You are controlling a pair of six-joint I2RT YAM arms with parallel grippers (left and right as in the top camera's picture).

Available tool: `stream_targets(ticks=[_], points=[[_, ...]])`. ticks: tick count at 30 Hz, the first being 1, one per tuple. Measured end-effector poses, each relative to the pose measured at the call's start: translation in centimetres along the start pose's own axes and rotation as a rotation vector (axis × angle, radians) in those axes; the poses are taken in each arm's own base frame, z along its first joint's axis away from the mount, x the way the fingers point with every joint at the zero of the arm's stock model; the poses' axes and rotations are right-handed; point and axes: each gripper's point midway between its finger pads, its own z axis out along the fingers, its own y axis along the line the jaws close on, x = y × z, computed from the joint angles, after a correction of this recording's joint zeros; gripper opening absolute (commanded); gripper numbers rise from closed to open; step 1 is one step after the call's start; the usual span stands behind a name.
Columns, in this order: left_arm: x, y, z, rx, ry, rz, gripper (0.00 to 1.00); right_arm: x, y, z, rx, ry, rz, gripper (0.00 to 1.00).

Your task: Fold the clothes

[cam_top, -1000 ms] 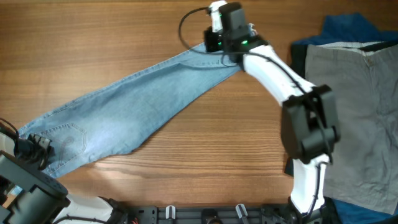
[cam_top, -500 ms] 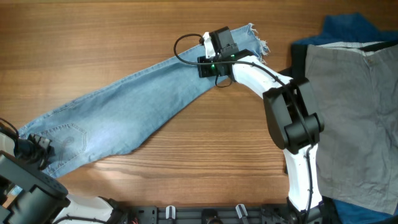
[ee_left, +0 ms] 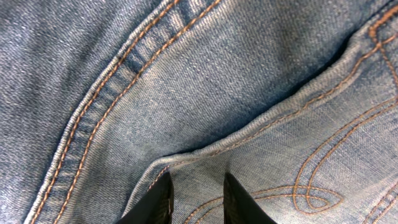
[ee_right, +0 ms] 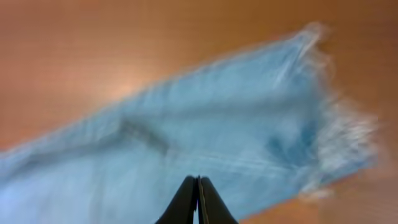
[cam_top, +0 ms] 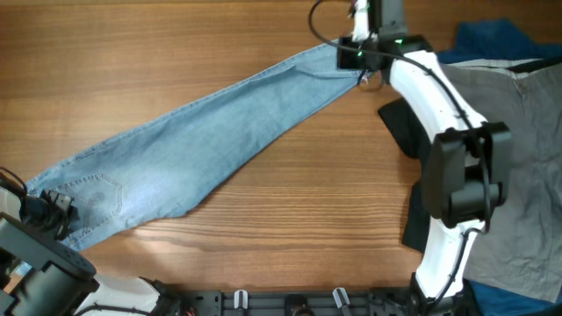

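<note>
Light blue jeans (cam_top: pixel 202 132) lie stretched diagonally across the table, waist at lower left, leg end at upper right. My left gripper (cam_top: pixel 48 211) is at the waist. In the left wrist view its fingers (ee_left: pixel 198 199) are part open over the denim (ee_left: pixel 186 74) beside a back pocket's stitching. My right gripper (cam_top: pixel 362 66) hovers over the leg's end, covering the frayed hem. In the blurred right wrist view its fingers (ee_right: pixel 199 193) are shut together with nothing visible between them, above the leg (ee_right: pixel 217 118).
A grey garment (cam_top: pixel 500 149) lies spread at the right side, over a dark blue garment (cam_top: pixel 492 39) at the back right corner. The wooden table (cam_top: pixel 290 219) shows in front of the jeans.
My right gripper swung left along the leg, exposing the frayed hem, then back right and up to the leg's end, hiding the hem. The left arm and waist stayed put.
</note>
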Motion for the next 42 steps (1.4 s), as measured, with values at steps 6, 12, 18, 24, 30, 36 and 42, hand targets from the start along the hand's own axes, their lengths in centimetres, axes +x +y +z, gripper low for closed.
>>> stream_targets(ticks=[6,12,18,24,30,36,42], points=[[0.0,0.0,0.0,0.0,0.001,0.0,0.27,7.3,2.6,6.8,-0.091,0.188,0.017,0.04],[0.2,0.0,0.0,0.0,0.007,0.0,0.31,-1.7,0.6,9.0,-0.12,-0.211,0.101,0.04],[0.4,-0.1,0.0,0.007,0.018,0.045,0.45,-6.5,-6.7,2.8,-0.045,-0.317,0.261,0.32],[1.2,-2.5,-0.3,0.153,0.053,0.134,0.49,-0.9,-8.2,0.6,0.018,-0.059,0.245,0.64],[1.9,-6.6,-5.0,0.37,-0.056,0.329,0.49,-1.6,-8.3,1.4,0.024,-0.095,0.135,0.74],[4.9,-11.4,-12.5,0.489,-0.28,0.609,0.57,0.0,-10.2,6.0,0.044,-0.081,0.048,0.74],[7.0,-12.2,-14.0,0.511,-0.301,0.678,0.57,0.0,-11.1,5.8,0.048,-0.084,0.078,0.75]])
